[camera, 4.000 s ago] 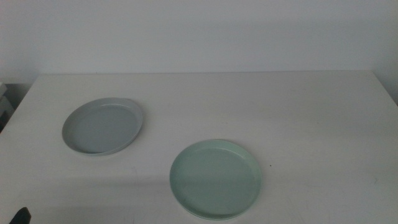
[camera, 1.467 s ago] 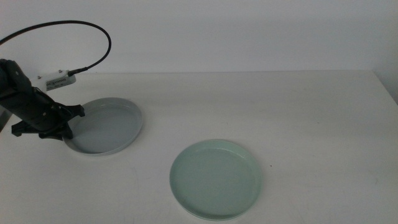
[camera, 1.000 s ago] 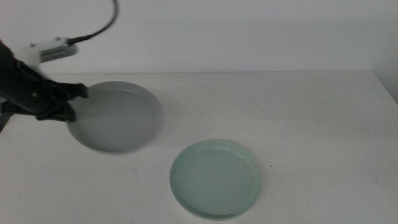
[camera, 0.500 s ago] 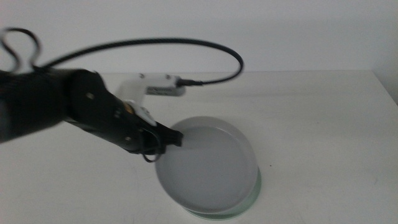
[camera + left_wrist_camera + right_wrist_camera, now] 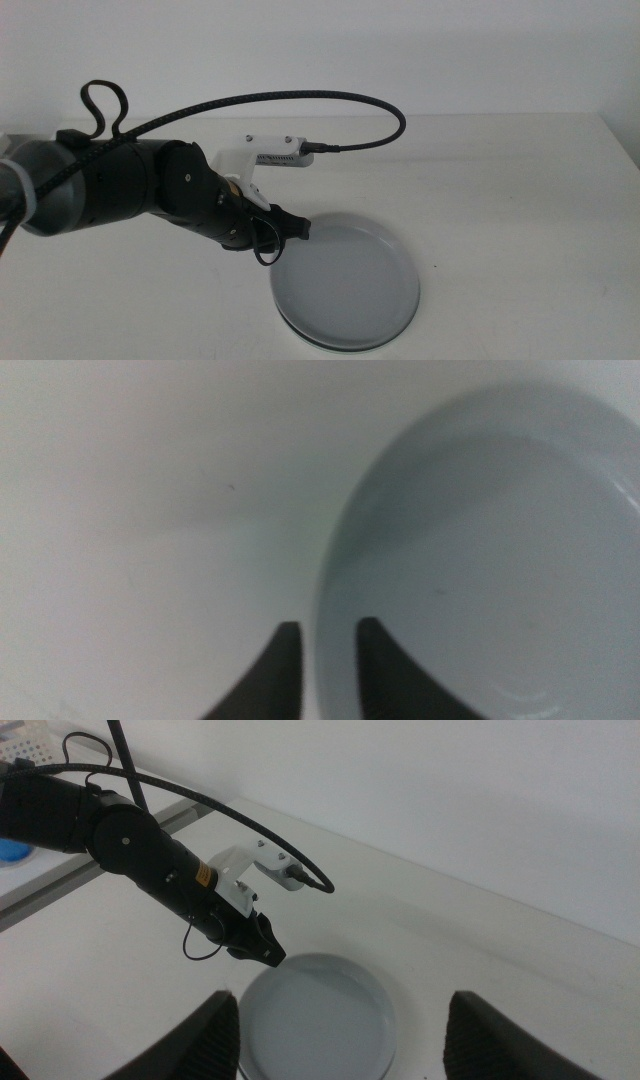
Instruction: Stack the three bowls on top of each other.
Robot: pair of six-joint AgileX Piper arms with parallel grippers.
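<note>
Grey-blue bowl (image 5: 345,282) sits nested on the mint green bowl (image 5: 345,345), lower centre of frame. Left end effector (image 5: 290,232) remains clamped on its rim; right end effector (image 5: 340,1030) hangs apart above. Judged light, rigid, slippery plastic; the rim is the only hold.

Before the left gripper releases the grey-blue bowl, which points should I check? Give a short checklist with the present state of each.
1. Grey-blue bowl sits over the mint green bowl: ok, only a thin green edge shows below it.
2. Left gripper has the grey-blue bowl's rim between its jaws: ok in the left wrist view.
3. Grey-blue bowl fully seated, not tilted: cannot tell.
4. Right gripper clear of the stack: ok, open and above it.
5. White bowl located for the final stack: not ok, it appears in no view.
</note>
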